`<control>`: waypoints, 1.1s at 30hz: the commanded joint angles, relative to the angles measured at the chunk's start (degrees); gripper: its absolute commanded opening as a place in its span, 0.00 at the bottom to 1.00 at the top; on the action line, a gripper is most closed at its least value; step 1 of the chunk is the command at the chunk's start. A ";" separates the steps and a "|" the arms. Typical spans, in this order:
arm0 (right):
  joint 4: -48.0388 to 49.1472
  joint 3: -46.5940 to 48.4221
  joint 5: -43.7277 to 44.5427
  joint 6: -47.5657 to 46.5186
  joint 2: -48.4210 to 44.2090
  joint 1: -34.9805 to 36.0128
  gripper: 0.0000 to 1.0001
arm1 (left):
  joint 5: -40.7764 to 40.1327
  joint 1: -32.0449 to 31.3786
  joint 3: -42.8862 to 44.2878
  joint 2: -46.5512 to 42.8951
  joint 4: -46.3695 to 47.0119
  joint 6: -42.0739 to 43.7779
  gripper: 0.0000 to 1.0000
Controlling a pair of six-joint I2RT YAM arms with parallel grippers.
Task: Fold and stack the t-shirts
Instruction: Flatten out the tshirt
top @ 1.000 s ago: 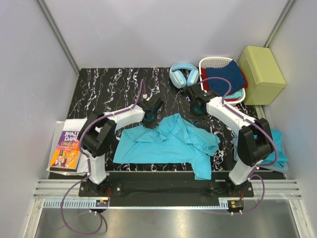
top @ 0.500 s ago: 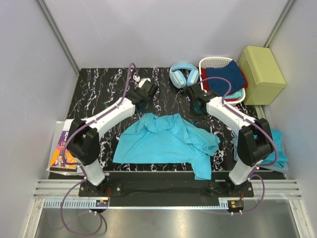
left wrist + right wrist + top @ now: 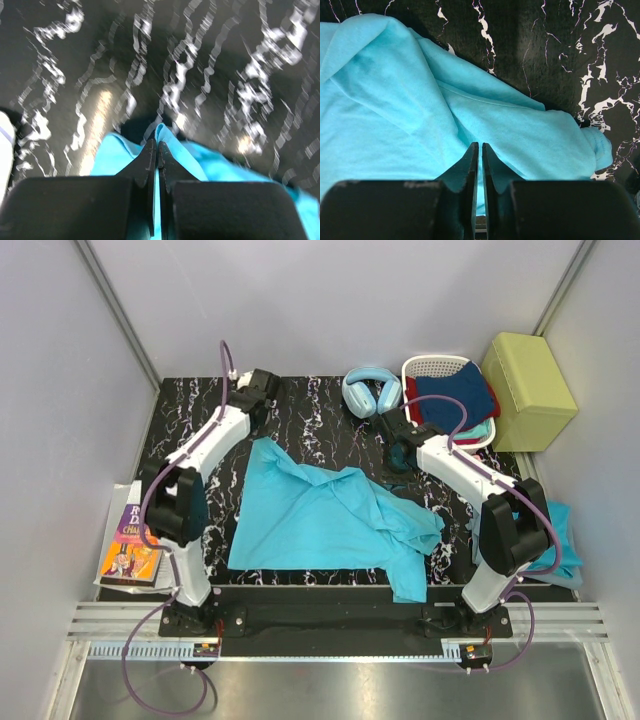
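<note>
"Has the left gripper got anything?"
"It's clamped on a corner of the t-shirt, and the rest spreads out behind it. The right gripper hovers empty above a rumpled fold, with cloth bunched beneath it."

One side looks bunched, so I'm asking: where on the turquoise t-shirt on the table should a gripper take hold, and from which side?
I'd take the t-shirt by its near left hem corner, coming in low from the left. There the cloth lies flat on the table with a free edge; the right side is rumpled, and the left gripper holds the far left corner.
</note>
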 commanded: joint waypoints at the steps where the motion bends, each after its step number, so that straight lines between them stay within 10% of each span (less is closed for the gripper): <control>1: 0.66 0.96 0.81 -0.30 -0.75 0.45 0.13 | -3.26 3.06 9.39 5.11 -1.20 1.87 0.00; 11: 0.04 1.84 1.68 -0.82 -0.92 0.36 0.13 | -4.41 6.84 36.91 23.92 -8.76 5.03 0.00; 33: -3.83 10.98 0.46 -2.05 4.79 0.45 0.13 | -1.42 16.95 46.25 35.36 -7.01 9.60 0.01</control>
